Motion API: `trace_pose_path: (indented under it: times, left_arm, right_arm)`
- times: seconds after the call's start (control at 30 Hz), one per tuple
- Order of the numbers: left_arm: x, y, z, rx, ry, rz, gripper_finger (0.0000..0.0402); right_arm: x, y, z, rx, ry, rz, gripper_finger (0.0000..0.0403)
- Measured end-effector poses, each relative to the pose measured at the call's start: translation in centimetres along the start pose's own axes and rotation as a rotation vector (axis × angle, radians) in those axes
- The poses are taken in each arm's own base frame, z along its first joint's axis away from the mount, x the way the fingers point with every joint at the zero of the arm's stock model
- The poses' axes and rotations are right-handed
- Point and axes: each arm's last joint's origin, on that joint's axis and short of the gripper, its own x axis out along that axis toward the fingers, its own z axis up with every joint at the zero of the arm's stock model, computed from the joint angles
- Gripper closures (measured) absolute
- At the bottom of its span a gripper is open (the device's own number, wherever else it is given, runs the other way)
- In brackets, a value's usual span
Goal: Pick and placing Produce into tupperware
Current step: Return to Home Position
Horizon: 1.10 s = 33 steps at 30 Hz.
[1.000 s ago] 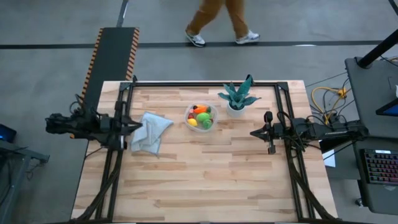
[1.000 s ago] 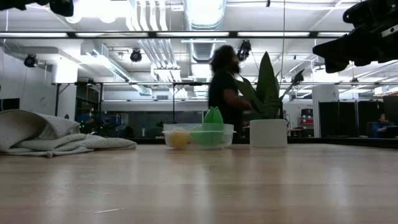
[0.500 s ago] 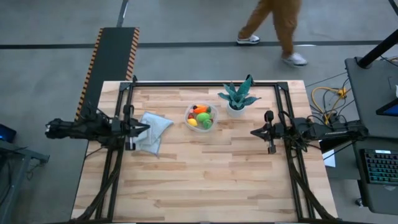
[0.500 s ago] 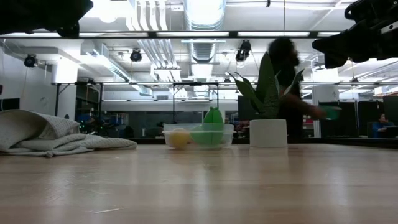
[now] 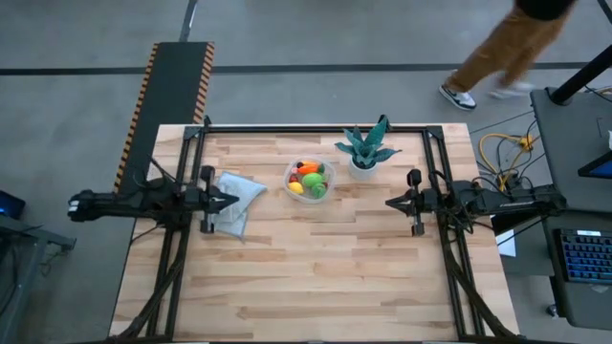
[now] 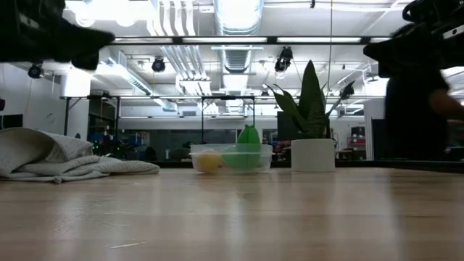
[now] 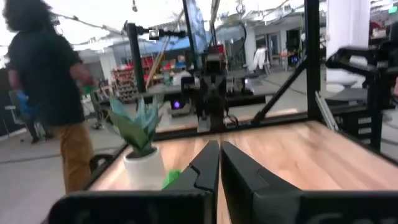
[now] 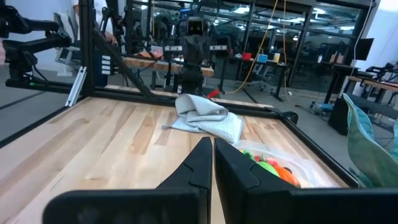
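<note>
The clear round tupperware (image 5: 309,180) stands on its base at the table's middle, toward the far edge. Inside lie an orange carrot (image 5: 308,168), a green lime (image 5: 314,181), a yellow lemon (image 5: 295,188) and red bits. The low view shows the bowl (image 6: 232,157) with the lemon and lime behind its wall. My left gripper (image 5: 232,201) hangs shut in the air above the pale cloth, left of the bowl; its fingers (image 7: 219,158) are closed together. My right gripper (image 5: 387,204) hovers shut to the bowl's right, its fingers (image 8: 211,152) pointing toward the bowl (image 8: 280,165).
A teal spiky plant in a white pot (image 5: 364,151) stands right of the bowl near the far edge. A crumpled blue-grey cloth (image 5: 244,189) lies by the left edge. Black frame rails (image 5: 316,126) border the table. A person (image 5: 507,53) walks beyond the far right corner.
My left gripper has come down toward the table and reached slightly farther toward the right, over the cloth. The right arm has kept still. The person beyond the far edge has walked from left to right.
</note>
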Motion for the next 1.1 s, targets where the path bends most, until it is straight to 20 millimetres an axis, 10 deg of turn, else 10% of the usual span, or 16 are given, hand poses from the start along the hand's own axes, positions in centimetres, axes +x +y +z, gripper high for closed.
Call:
trace_pose_path:
  times: [0.2,0.73,1.1]
  left_arm:
    - [0.0,-0.6,-2.9,-0.053,0.025,-0.059,0.0401]
    - [-0.2,-0.6,-2.8,-0.055,0.011,-0.051,0.0401]
    - [0.0,-0.6,-3.1,-0.068,0.04,-0.043,0.0401]
  right_arm:
    - [0.0,0.0,0.1,0.037,-0.006,-0.001,0.0394]
    - [-0.7,-0.1,1.3,0.142,0.061,0.047,0.0394]
    - [-1.0,0.2,-1.5,0.112,-0.015,0.004,0.0394]
